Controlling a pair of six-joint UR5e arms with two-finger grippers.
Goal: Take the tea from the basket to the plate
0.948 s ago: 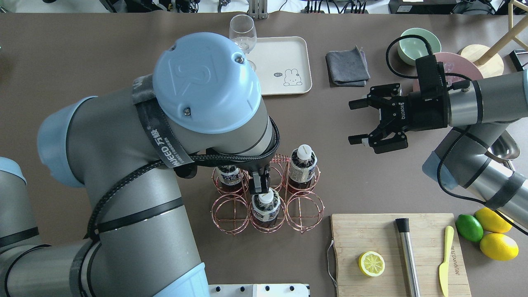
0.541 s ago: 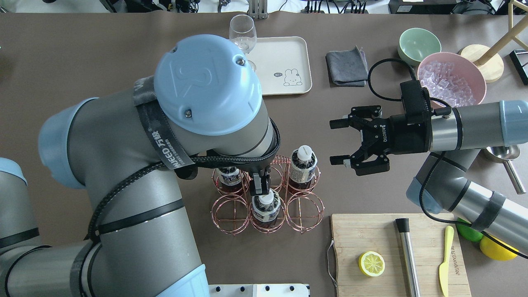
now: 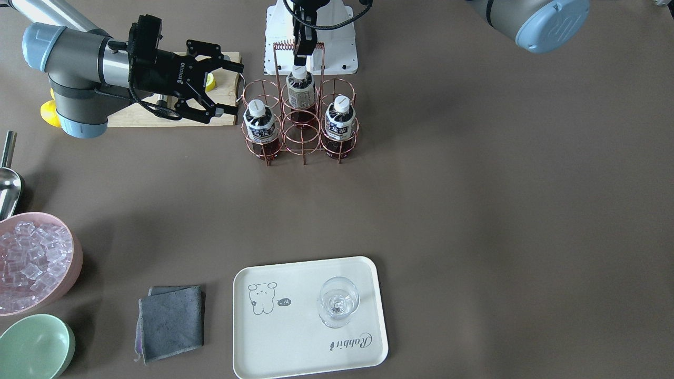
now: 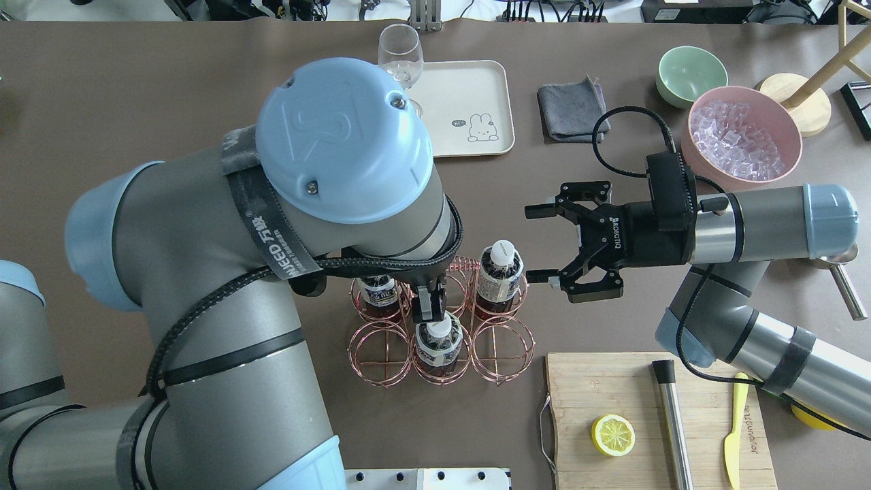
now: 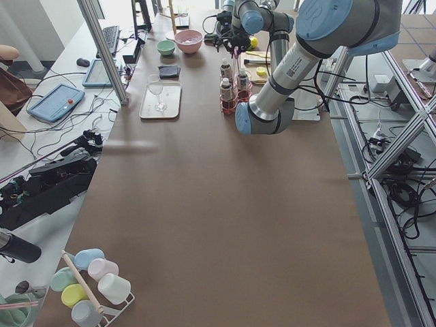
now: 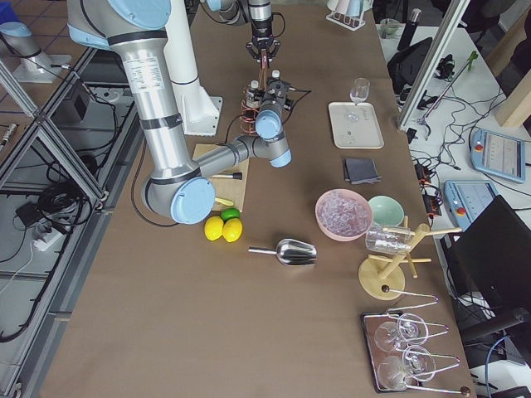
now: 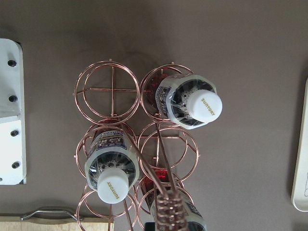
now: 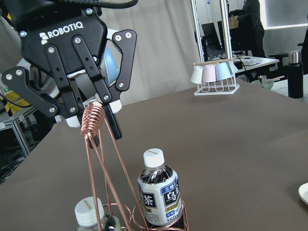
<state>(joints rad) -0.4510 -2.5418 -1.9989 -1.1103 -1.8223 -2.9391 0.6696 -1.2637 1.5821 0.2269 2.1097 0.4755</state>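
1. Overhead exterior view puts the tea [image 4: 500,272] just ahead of the right claw [image 4: 536,243]. It sits nearer the claw's robot-side finger than the middle of the gap, upright in a corner cell of the basket [image 7: 114,89].
2. That claw is spread wide, holds nothing and is apart from the bottle. I judge the step in hand to be the reach-in. Shift the claw sideways until the bottle is centred between the fingers, and enter above the ring wires so no finger catches the copper.
3. Squeeze gently, since thin plastic probably gives. Then lift straight up until the base is over the ring before heading for the plate [image 4: 469,88].
4. The left claw [image 8: 94,126], directly above the basket, looks closed on its coil-wrapped handle. That should stop the basket rising with the bottle.
5. The tea is a small clear plastic bottle of dark reddish-brown drink, with a white screw cap and a black-and-white label.
6. The plate lies well beyond the right claw on the counter [image 4: 136,82]. A glass [image 4: 400,51] stands at one end, and the part by the drawing is bare.
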